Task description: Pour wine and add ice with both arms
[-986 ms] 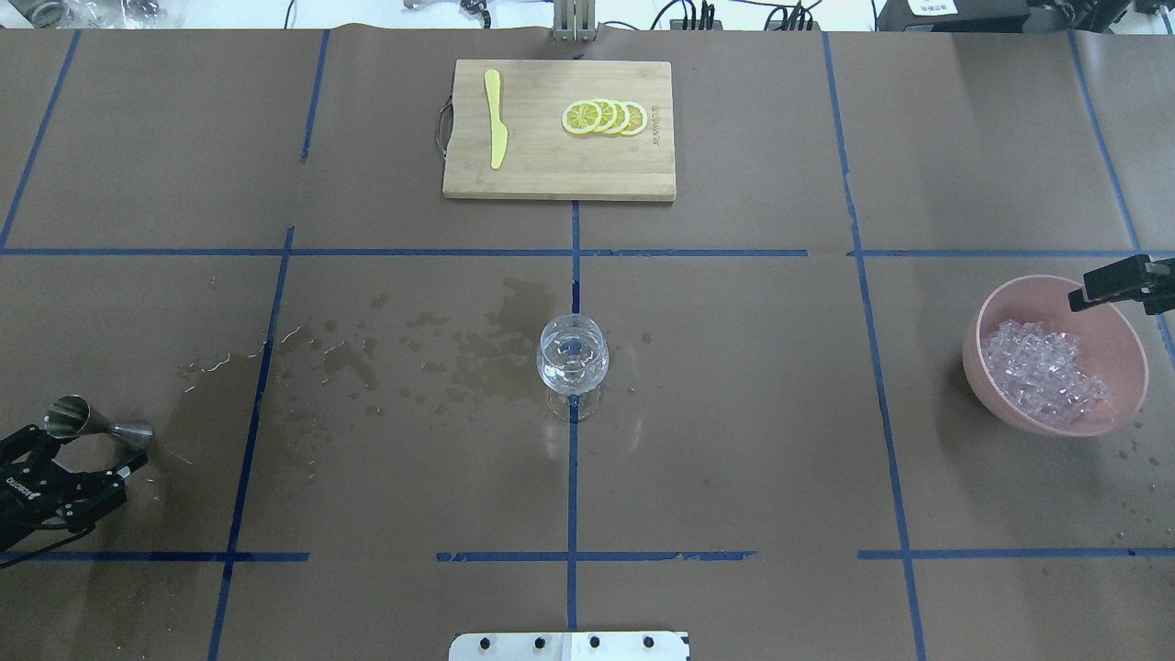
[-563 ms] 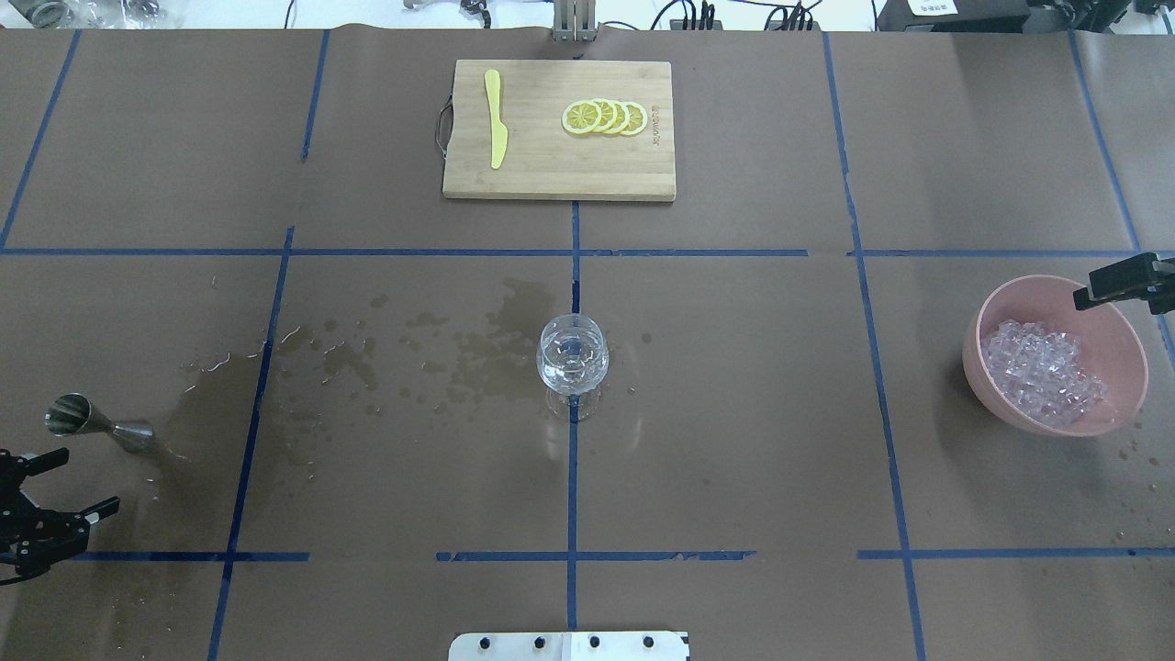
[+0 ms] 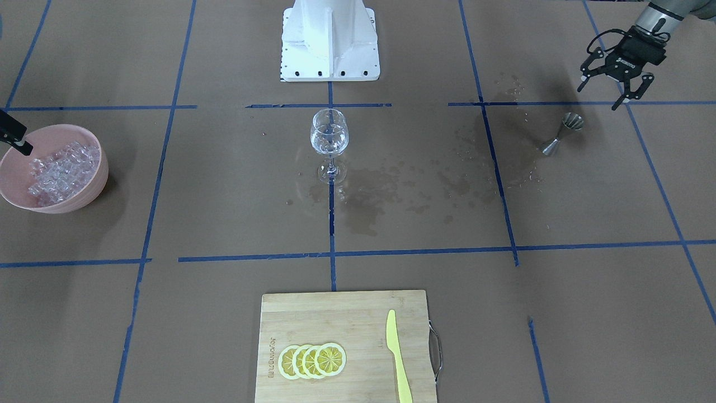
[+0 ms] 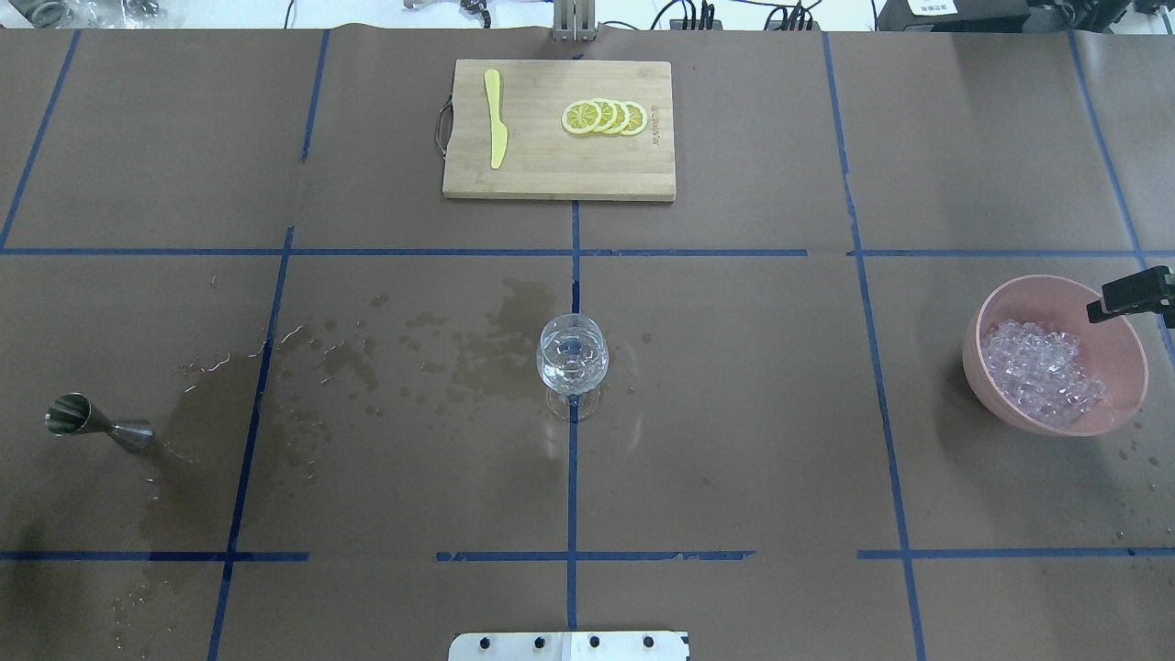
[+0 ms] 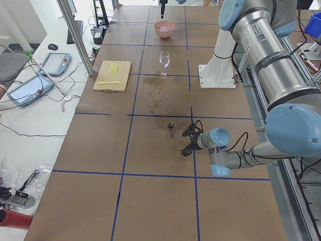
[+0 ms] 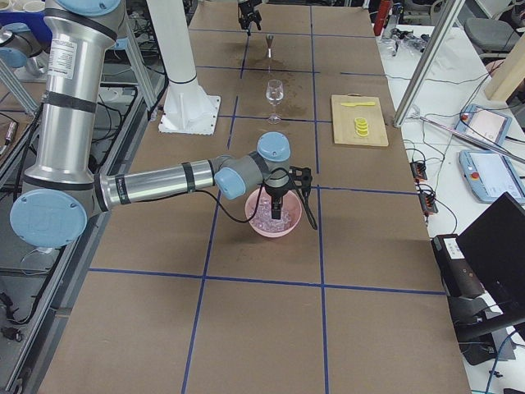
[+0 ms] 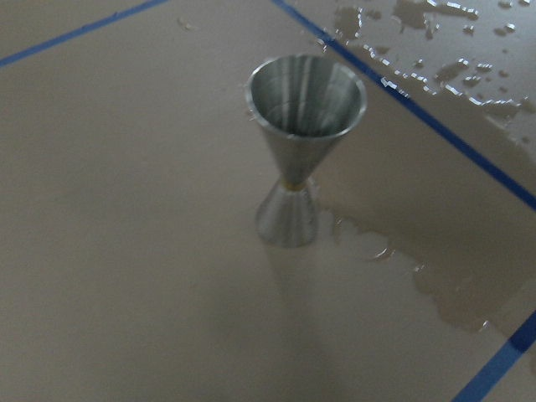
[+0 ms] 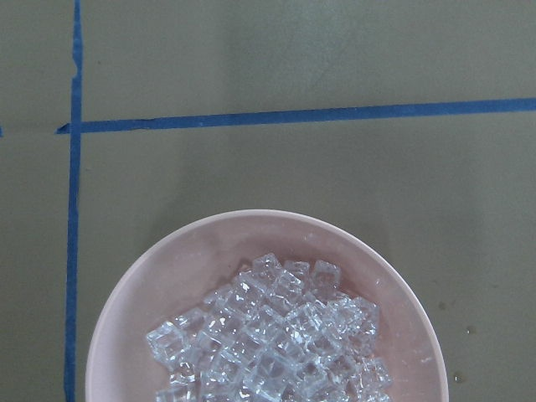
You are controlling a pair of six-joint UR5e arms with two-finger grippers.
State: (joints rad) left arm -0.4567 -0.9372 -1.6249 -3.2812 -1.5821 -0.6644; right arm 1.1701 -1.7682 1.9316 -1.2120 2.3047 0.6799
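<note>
Front-facing camera first: the left gripper (image 3: 603, 92) hangs over the table (image 3: 224, 196) near the view's right edge on the robot's side. Its fingers are spread wide with nothing between them. The steel jigger (image 3: 561, 133) stands upright on the paper near it, not touching. The wine glass (image 3: 329, 145) is upright around the middle of the table, with dark wet stains (image 3: 391, 187) spreading from its foot toward the jigger. Over at the left edge sits the pink bowl (image 3: 95, 182) with the ice (image 3: 55, 170) heaped inside. Only a black tip of the right gripper (image 3: 14, 137) pokes in over the bowl's rim, so I can't tell if its fingers are apart or together. The cutting board (image 3: 358, 319) lies at the edge far from the robot, with lemon slices (image 3: 312, 361) and a yellow knife (image 3: 397, 358) on it.

Overhead: the wine (image 4: 571, 367) is a bit of clear liquid low in the glass, honestly hard to see. One black bar of the right gripper reaches over the bowl's rim beside the ice, which is no help on the fingers either.

Left side view: the left arm (image 5: 271, 65) bends down low, with its gripper close to the jigger but apart from it.

Right side view: the right arm (image 6: 156, 185) holds its gripper above the bowl, pointing down at the ice. It's too small to judge the fingers.

Left wrist cam: the jigger is upright, wide cup on top, and a puddle (image 7: 435, 285) lies just beside its base.

Right wrist cam: it looks straight down into the bowl, with the cubes piled in it.
</note>
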